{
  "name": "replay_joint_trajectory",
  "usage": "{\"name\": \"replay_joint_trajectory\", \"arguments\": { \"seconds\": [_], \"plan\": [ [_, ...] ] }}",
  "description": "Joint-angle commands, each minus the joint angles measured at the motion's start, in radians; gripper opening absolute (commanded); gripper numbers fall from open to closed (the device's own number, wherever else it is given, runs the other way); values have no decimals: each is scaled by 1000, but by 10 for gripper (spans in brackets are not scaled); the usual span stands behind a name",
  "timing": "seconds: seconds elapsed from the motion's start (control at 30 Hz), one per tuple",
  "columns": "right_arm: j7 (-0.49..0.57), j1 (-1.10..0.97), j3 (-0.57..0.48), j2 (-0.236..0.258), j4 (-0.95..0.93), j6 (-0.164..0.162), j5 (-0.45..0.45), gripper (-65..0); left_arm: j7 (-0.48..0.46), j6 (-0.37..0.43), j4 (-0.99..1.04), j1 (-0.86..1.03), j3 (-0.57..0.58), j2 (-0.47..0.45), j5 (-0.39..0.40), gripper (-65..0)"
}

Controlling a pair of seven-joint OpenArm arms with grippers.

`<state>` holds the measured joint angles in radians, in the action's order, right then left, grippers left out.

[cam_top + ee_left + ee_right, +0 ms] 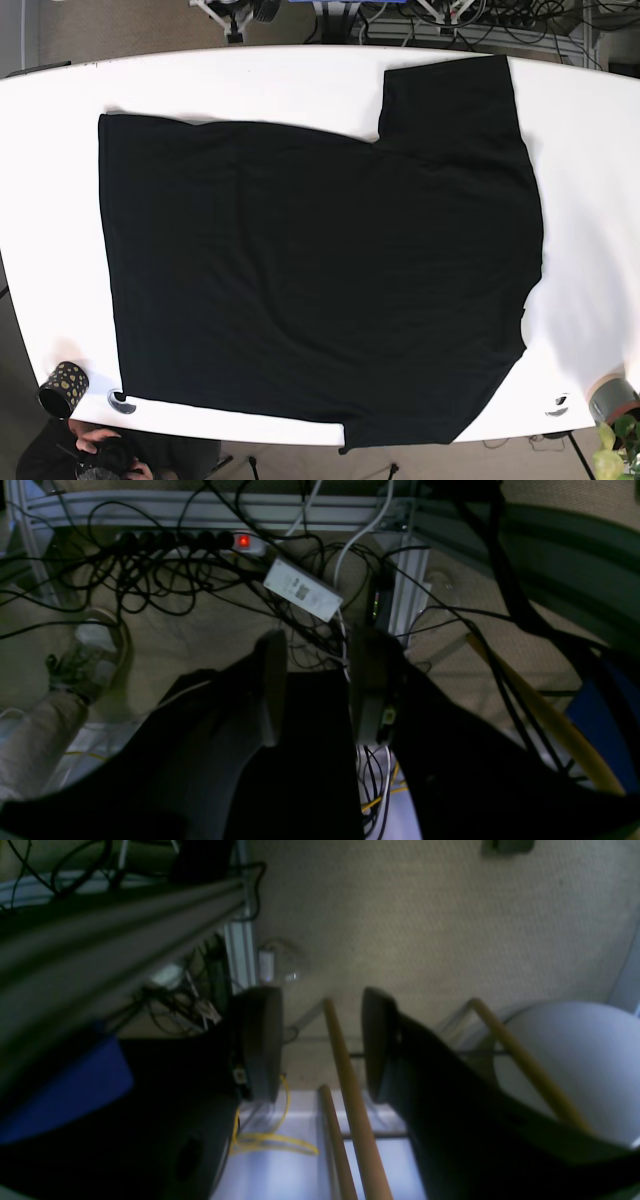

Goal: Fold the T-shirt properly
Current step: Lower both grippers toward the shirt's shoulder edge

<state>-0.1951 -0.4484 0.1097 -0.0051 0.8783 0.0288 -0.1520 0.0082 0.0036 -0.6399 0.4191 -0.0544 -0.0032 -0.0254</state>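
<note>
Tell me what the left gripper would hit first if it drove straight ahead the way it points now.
Probably the tangle of black cables on the beige carpet floor, near the white rectangular power adapter. The left gripper is open and empty; depth is unclear.

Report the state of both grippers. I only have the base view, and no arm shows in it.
Observer: The left gripper is open and empty, facing carpeted floor, not the T-shirt.
Operator: Give me the right one.
Observer: The right gripper is open too and holds nothing; wooden legs show beyond its jaws.
Operator: Say what lies in front of the left one.
Observer: A tangle of black cables and a power strip with its red switch lit.
</note>
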Motion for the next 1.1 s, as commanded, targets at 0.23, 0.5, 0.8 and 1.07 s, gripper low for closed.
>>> {"name": "replay_joint_trajectory", "arguments": {
  "seconds": [0.23,0.5,0.8,1.07],
  "plan": [
    [-1,-145,0,1,154,3,1,-403,-3,3,-200,139,-3,-22,0,-458],
    [-1,-289,0,0,336,3,2,-403,-3,3,-459,301,-80,-27,0,-458],
    [-1,-473,3,1,631,3,2,-403,-3,3,-809,512,-81,-21,2,-458],
    [-1,-586,5,1,838,3,16,-403,-3,3,-1056,656,-83,-25,127,-458]
  ]
}}
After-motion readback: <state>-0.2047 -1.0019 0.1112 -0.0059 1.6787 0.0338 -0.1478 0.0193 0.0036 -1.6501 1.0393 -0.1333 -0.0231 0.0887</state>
